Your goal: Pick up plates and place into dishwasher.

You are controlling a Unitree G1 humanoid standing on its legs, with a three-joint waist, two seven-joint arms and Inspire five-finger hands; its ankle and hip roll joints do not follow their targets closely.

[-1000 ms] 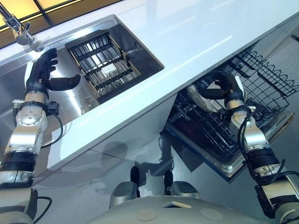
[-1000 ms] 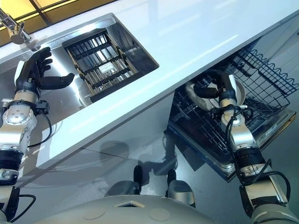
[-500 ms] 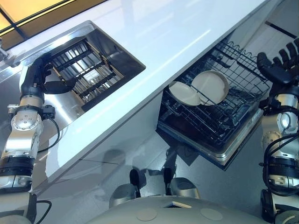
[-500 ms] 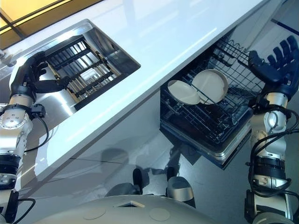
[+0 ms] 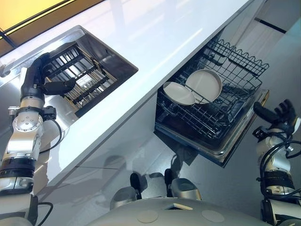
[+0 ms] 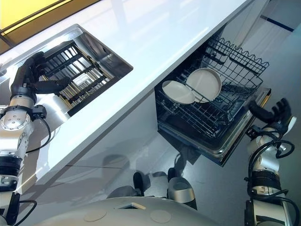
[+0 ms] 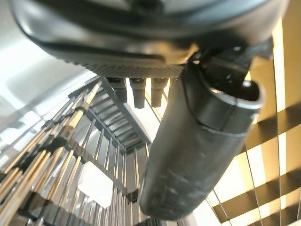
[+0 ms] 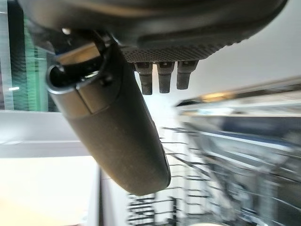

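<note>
Two plates (image 5: pixel 204 85) already in dishwasher rack (image 5: pixel 235 61), standing tilted, edges touching. Right hand (image 5: pixel 277 117) spread, empty, just off rack's right side, so nearer to them. Left hand (image 5: pixel 35 80) loose, empty, over sink rack (image 5: pixel 91 87); can't spot plate there.

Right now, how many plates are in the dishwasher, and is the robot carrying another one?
Done: one plate and a second plate stand side by side in the dishwasher rack, which is pulled out. In hand: nothing. The right hand hangs open off to the side of that rack, and the left hand is open over the sink rack. Left: I cannot tell whether more plates are waiting.
</note>
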